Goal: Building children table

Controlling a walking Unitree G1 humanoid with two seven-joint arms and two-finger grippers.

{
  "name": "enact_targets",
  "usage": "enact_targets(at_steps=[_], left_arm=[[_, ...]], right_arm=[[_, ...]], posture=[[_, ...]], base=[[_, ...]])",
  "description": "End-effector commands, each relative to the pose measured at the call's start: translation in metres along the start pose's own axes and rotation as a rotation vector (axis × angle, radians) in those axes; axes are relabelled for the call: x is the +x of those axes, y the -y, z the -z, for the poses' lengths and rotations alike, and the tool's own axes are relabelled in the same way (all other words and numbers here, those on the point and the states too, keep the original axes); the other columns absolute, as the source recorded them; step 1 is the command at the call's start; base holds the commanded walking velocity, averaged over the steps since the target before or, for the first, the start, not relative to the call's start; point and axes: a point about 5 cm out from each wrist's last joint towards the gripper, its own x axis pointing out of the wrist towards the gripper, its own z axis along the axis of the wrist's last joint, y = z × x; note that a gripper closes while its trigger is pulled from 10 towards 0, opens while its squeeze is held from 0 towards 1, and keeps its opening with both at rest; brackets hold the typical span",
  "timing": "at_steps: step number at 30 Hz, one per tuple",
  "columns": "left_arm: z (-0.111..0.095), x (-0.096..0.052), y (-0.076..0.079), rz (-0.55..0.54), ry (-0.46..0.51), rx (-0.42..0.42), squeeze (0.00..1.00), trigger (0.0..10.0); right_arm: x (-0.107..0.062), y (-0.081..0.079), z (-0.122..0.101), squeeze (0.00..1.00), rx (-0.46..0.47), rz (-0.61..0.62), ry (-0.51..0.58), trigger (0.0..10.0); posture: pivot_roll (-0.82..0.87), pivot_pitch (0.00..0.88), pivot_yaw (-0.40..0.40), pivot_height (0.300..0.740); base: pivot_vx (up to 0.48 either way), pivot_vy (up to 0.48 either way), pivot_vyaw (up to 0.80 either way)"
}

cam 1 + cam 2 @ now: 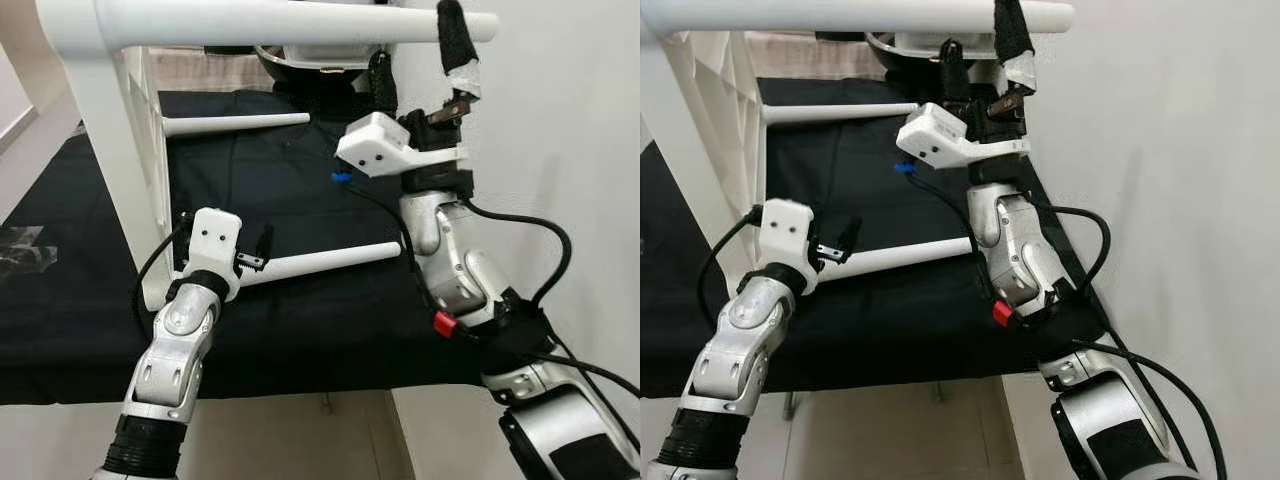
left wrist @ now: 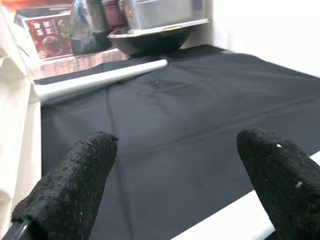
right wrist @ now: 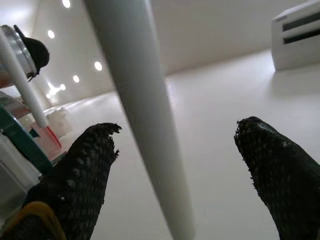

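A white children's table lies on its side on a black cloth, its top panel standing at the left and its legs pointing right. My right gripper is raised to the uppermost leg and is open, with that leg passing between its black fingers. My left gripper is open at the base of the near lower leg; that leg runs just under one finger. A third leg lies farther back.
A dark pan holding a metal container sits at the back of the cloth, beside a red box. A small blue piece sits on the black cable near my right wrist. A white wall runs close along the right.
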Motion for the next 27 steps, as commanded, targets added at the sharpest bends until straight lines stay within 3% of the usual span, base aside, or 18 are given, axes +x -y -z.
enact_targets(at_steps=[1,13,27], left_arm=[[0.005,-0.001,0.0,-0.017,-0.017,0.013,0.0,10.0],[0.016,-0.004,-0.006,-0.048,-0.034,0.025,0.0,10.0],[0.024,-0.01,-0.008,-0.098,-0.051,0.045,0.0,10.0]], right_arm=[[0.01,-0.002,-0.005,0.0,-0.036,0.014,0.04,10.0],[0.027,-0.013,-0.003,0.0,-0.128,0.01,0.049,10.0],[0.052,-0.007,0.003,0.0,-0.201,0.109,0.032,10.0]], posture=[[0.08,0.133,-0.097,0.74],[0.08,0.128,-0.105,0.74],[0.08,0.117,-0.115,0.74]], base=[[0.0,0.0,0.0],[0.0,0.0,0.0],[0.0,0.0,0.0]])
